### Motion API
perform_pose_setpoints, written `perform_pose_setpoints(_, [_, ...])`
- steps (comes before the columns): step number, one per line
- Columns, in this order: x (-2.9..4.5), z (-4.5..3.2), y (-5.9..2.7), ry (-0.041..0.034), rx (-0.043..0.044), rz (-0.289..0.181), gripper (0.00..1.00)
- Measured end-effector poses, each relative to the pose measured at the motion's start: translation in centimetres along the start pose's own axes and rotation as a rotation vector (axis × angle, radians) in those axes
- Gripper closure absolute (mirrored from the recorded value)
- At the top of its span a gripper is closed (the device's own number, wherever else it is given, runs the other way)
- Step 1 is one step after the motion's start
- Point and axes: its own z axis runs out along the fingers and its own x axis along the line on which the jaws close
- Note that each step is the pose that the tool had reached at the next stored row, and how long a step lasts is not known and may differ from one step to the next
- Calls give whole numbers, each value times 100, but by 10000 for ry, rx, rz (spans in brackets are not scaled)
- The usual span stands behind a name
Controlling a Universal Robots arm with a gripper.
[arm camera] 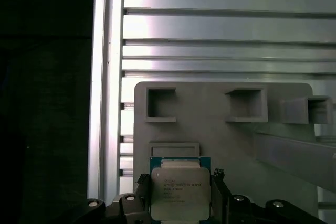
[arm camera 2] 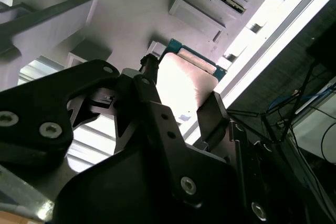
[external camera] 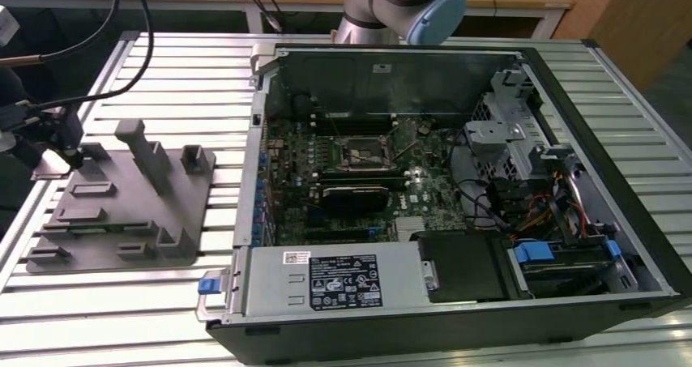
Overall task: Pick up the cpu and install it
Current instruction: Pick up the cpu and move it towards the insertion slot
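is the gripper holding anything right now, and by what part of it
The cpu, pinched in the gripper by two opposite side edges, just above or on the grey fixture plate.

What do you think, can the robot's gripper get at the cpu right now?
Yes, it looks so. In the first wrist view the gripper has its jaws against two sides of the cpu, seemingly gripping it above the gray tray, with nothing in between.

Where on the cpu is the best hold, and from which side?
Probably by two opposite thin edges of the cpu, coming straight down onto its lid. It is flat, lid up, over the grey fixture, so only edges offer purchase; the gripper is shut on them.
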Motion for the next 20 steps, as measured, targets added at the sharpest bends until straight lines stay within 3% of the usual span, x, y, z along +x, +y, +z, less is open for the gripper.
perform_pose_setpoints(20, [-5,-220,19,-13,-236,4,46])
